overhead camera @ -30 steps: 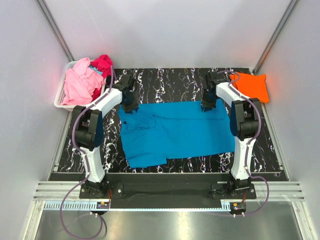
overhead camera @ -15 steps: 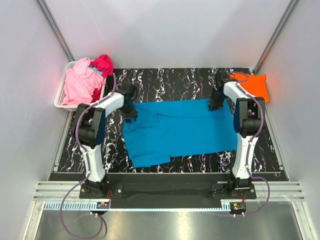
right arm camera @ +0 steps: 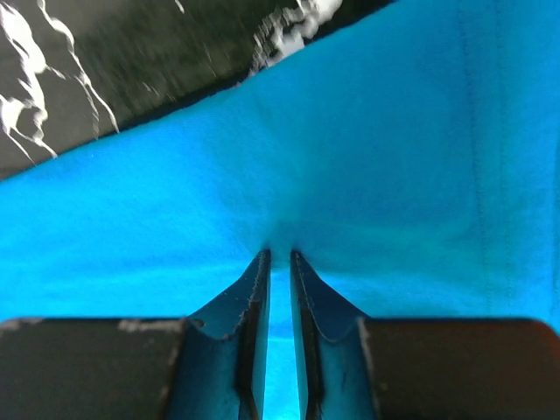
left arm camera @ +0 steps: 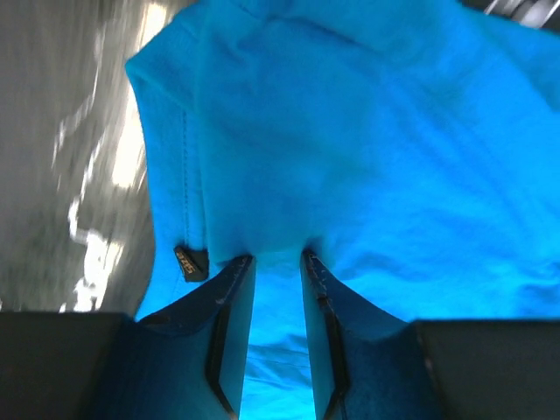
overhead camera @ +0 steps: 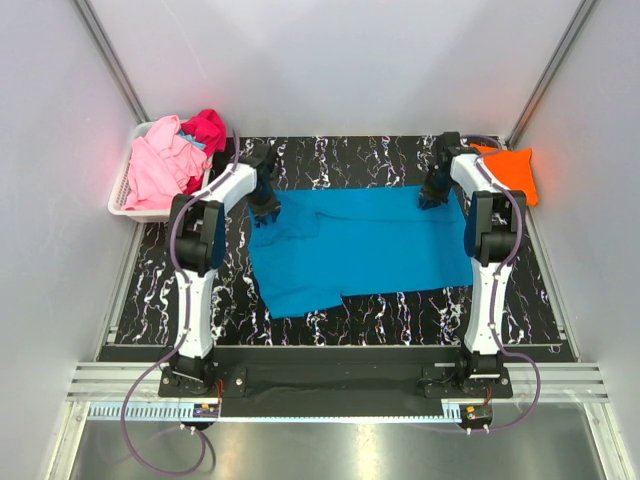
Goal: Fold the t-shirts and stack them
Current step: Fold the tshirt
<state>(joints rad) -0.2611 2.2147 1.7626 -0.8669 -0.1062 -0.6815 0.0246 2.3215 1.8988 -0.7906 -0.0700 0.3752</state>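
A turquoise-blue t-shirt (overhead camera: 360, 245) lies spread across the black marbled table, stretched between both arms. My left gripper (overhead camera: 264, 208) is part open on a fold at its far left corner; in the left wrist view blue cloth (left arm camera: 350, 157) bunches between the fingertips (left arm camera: 317, 262). My right gripper (overhead camera: 432, 196) is shut on the far right corner, and in the right wrist view the fabric (right arm camera: 350, 157) puckers at the fingertips (right arm camera: 262, 259). A folded orange t-shirt (overhead camera: 508, 172) lies at the back right. Pink (overhead camera: 160, 165) and magenta (overhead camera: 205, 128) t-shirts are heaped at the back left.
A white slatted basket (overhead camera: 122, 190) at the back left corner holds the pink and magenta heap. Grey walls stand close on both sides and behind. A small dark label (left arm camera: 189, 261) shows on the blue shirt's hem beside the left finger.
Both grippers have moved toward the back of the table, pulling the blue shirt's far edge with them; the shirt has slid away from the front edge and lies flatter.
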